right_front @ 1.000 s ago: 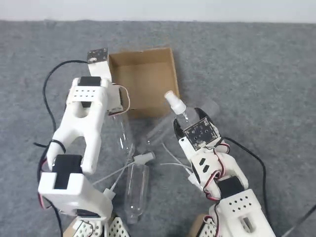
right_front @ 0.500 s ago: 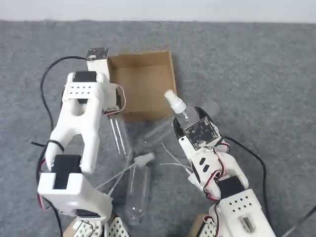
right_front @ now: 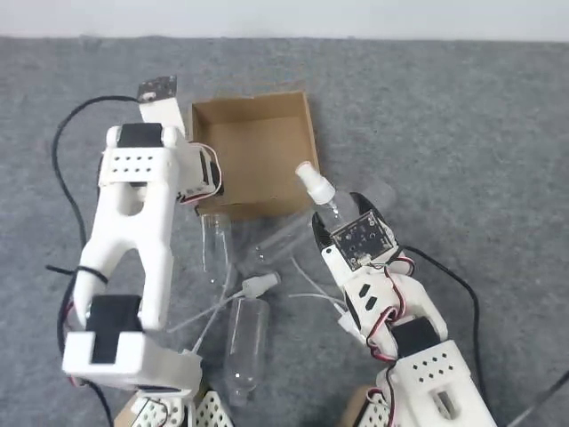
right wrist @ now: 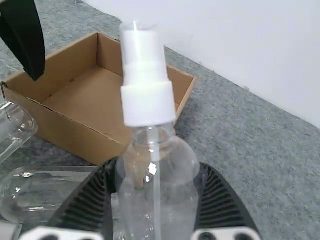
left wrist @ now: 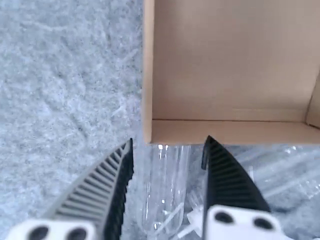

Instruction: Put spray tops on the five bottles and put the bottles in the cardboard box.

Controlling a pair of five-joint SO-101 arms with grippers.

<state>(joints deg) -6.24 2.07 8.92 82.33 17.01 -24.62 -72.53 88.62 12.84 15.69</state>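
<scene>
Bottles first: the capped bottle [right wrist: 150, 145] stands upright in your right tool [right wrist: 156, 172], whose jaws pinch its clear shoulder just under the white spray top [right wrist: 145, 80]. Held like that, just in front of the cardboard box [right_front: 262, 151], it looks ready to be lifted over the wall and set inside; the box has nothing in it yet.

Your left tool [left wrist: 167, 145] hangs spread at the box's front wall, toward the other corner. It grips nothing, and its jaws point down over an uncapped bottle [left wrist: 165, 190] that lies with one end close to the cardboard. I judge this a good stance for a pick.

Farther out from the box front lie another clear bottle [right_front: 284, 236], then a loose spray top [right_front: 258, 285] with its thin tube, then a third bottle [right_front: 246, 338]. There may be one more clear bottle just beside the right tool, but it is too faint to be sure.

Everything rests on a grey, felt-like worktop [right_front: 462, 116]. A plain white wall [right_front: 284, 18] runs behind the box.
</scene>
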